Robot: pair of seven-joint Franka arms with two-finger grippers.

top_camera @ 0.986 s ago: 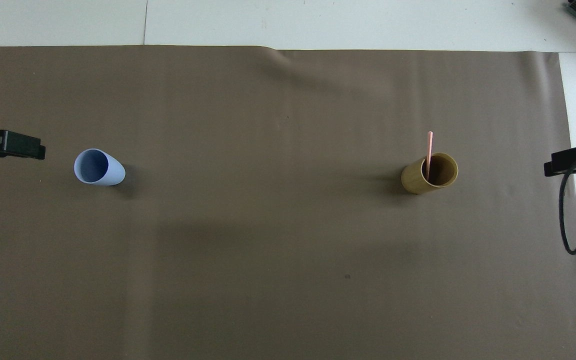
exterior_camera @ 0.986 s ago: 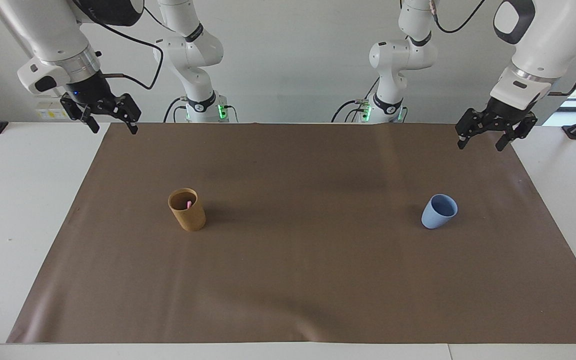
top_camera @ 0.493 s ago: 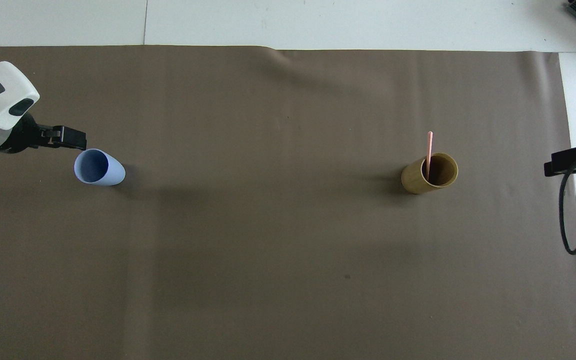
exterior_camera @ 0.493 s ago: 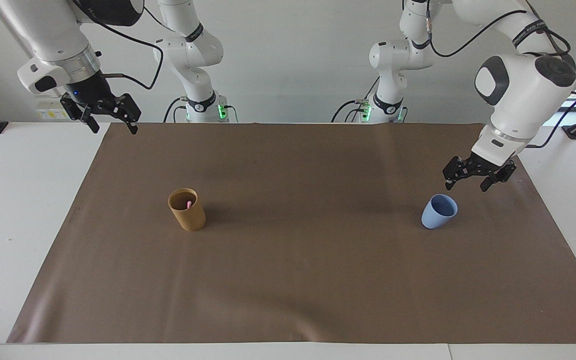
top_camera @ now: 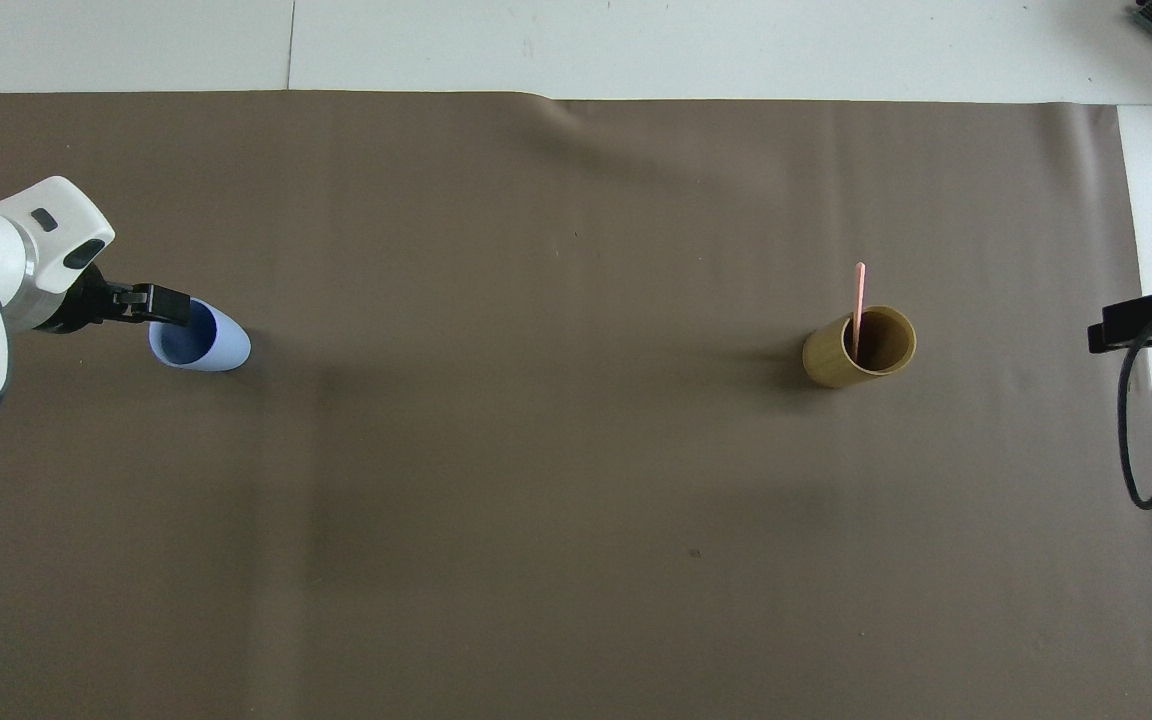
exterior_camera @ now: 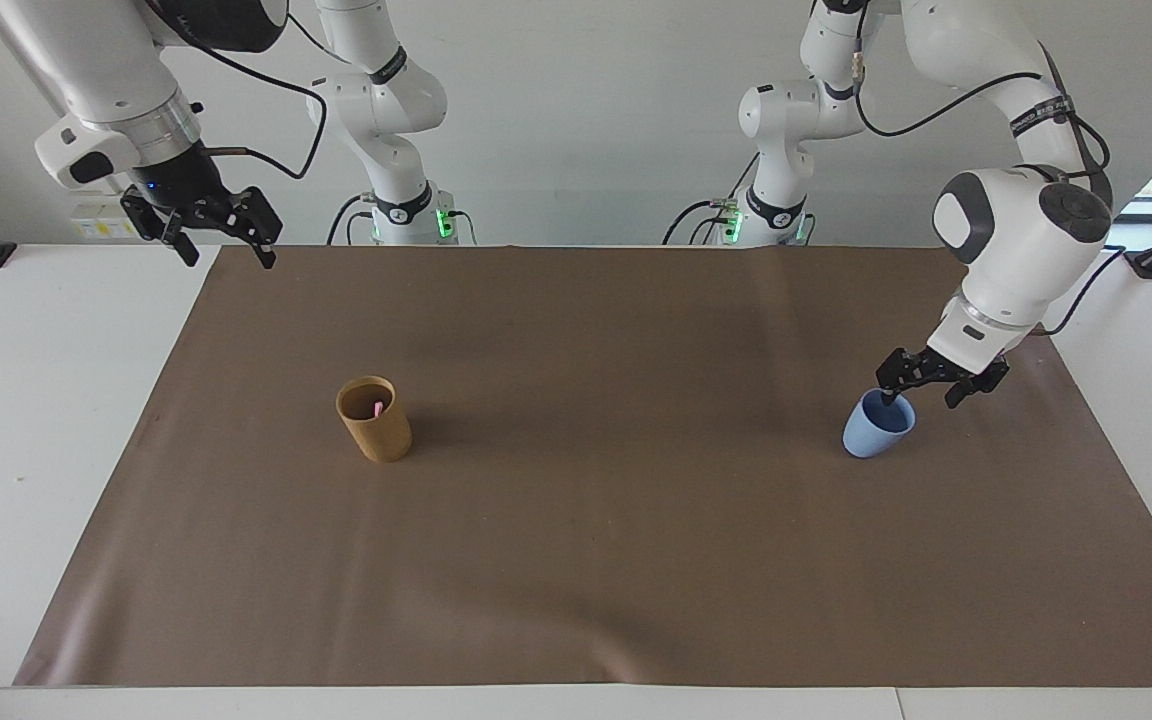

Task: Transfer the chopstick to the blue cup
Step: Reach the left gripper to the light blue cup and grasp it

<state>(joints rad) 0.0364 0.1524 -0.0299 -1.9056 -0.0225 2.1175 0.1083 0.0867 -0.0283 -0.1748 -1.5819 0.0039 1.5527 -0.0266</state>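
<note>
The blue cup (exterior_camera: 874,430) stands upright on the brown mat toward the left arm's end of the table. My left gripper (exterior_camera: 919,396) is open at the cup's rim, on the side toward that end, with one fingertip over the mouth and the other outside. From overhead, the left gripper (top_camera: 174,305) overlaps the blue cup's (top_camera: 216,347) rim. One pink chopstick (top_camera: 858,298) leans in a tan cup (exterior_camera: 374,420) toward the right arm's end; the chopstick's (exterior_camera: 377,409) upper part sticks out. My right gripper (exterior_camera: 229,256) waits open, raised near the mat's edge at its own end.
The brown mat (exterior_camera: 576,560) covers most of the white table (exterior_camera: 36,420). The tan cup (top_camera: 858,349) and the blue cup stand far apart. A black cable (top_camera: 1136,440) hangs by the right gripper (top_camera: 1106,333).
My left arm has swung down from above the mat's side edge to the blue cup's rim, gripper still open. The right arm, both cups and the chopstick have stayed put.
</note>
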